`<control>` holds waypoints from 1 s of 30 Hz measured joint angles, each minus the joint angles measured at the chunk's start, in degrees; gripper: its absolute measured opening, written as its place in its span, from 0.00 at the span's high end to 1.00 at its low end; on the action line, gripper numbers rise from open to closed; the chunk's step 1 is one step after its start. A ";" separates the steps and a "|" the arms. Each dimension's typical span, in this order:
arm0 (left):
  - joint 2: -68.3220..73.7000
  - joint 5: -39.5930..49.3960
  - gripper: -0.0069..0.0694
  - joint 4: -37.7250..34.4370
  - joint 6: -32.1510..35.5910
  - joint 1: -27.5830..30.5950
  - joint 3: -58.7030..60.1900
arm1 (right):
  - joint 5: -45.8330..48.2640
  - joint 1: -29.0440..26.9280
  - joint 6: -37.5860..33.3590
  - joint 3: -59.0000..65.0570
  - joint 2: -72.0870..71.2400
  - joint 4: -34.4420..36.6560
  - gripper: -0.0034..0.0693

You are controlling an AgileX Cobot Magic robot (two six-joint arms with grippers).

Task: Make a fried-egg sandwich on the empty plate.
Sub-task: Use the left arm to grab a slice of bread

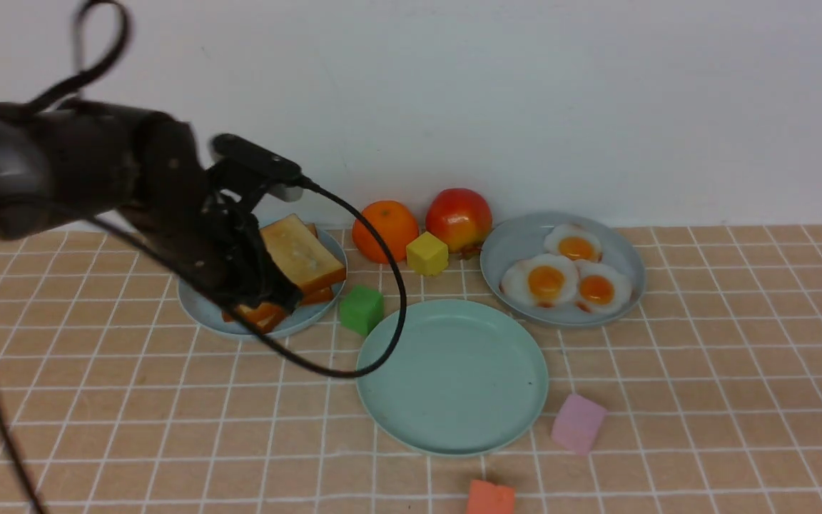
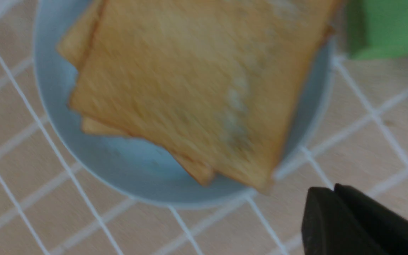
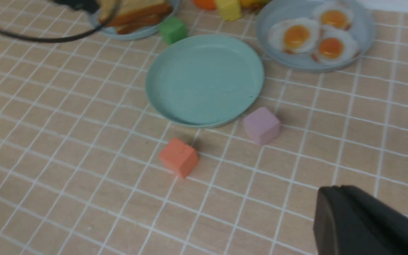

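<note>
The black left gripper (image 1: pixel 284 298) is hovering by square golden-brown toast slices (image 1: pixel 302 253), its opening unclear; the first pick is seemingly beginning, needing spread jaws. Rightward, the round mint-green plastic plate (image 1: pixel 454 378) is lying bare; the right gripper (image 3: pixel 338 191) is pinching nothing, closed.

Left arm reaching forward, left claw (image 1: pixel 286 303) pointing down, right claw (image 3: pixel 335 191) shut

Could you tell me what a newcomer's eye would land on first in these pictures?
Probably the mint-green plate, bare in the middle of the scene. Next might come the three toy fried eggs with orange yolks, on a blue-grey plate behind it to the right. At the left, the dark left arm reaches over the stacked toast.
</note>
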 joint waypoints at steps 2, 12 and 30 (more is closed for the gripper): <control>2.84 1.16 0.72 1.84 0.22 0.00 -3.56 | 0.16 0.47 -0.16 -0.14 0.58 0.13 0.95; 4.39 0.94 0.32 1.78 11.63 0.00 -5.92 | 0.45 0.47 -0.23 -0.14 0.58 0.13 0.95; 10.48 -4.09 0.34 2.23 15.59 -0.07 -6.11 | 1.00 0.47 -0.29 -0.14 0.58 1.68 0.94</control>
